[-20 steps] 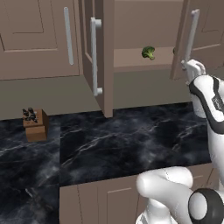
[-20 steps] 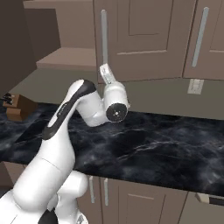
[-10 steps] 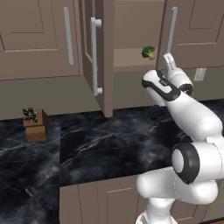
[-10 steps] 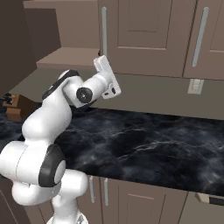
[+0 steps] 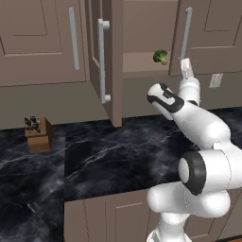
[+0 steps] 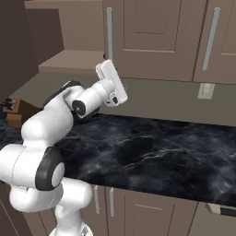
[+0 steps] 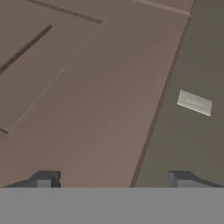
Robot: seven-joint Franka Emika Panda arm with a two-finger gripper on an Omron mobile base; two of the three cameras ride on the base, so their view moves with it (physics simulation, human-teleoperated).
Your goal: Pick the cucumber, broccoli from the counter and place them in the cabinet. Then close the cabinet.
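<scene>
The broccoli [image 5: 160, 56] sits on the brown inner shelf of the open cabinet [image 5: 142, 66]. The cabinet's left door [image 5: 105, 61] swings out toward me, and its right door [image 5: 198, 38] is shut. My gripper [image 5: 186, 65] points upward at the lower edge of that right door, right of and a little below the broccoli. In the hand view the gripper [image 7: 113, 180] is open with nothing between its fingertips [image 7: 43, 179], facing the door's brown panel [image 7: 78, 87]. The right base view shows the gripper [image 6: 107, 69] under the right door [image 6: 147, 37]. The cucumber is out of view. The black marble counter [image 5: 104, 151] lies below.
A wooden knife block [image 5: 38, 134] stands on the counter at the left. A white wall outlet [image 6: 206, 91] is on the grey backsplash to the right of the hand, also in the hand view as the outlet [image 7: 194, 103]. Closed brown doors [image 5: 42, 38] flank the open cabinet.
The hand has moved left from beside the right door to its lower edge, and the arm has folded in under it. The jaws have stayed wide and the broccoli has not moved.
</scene>
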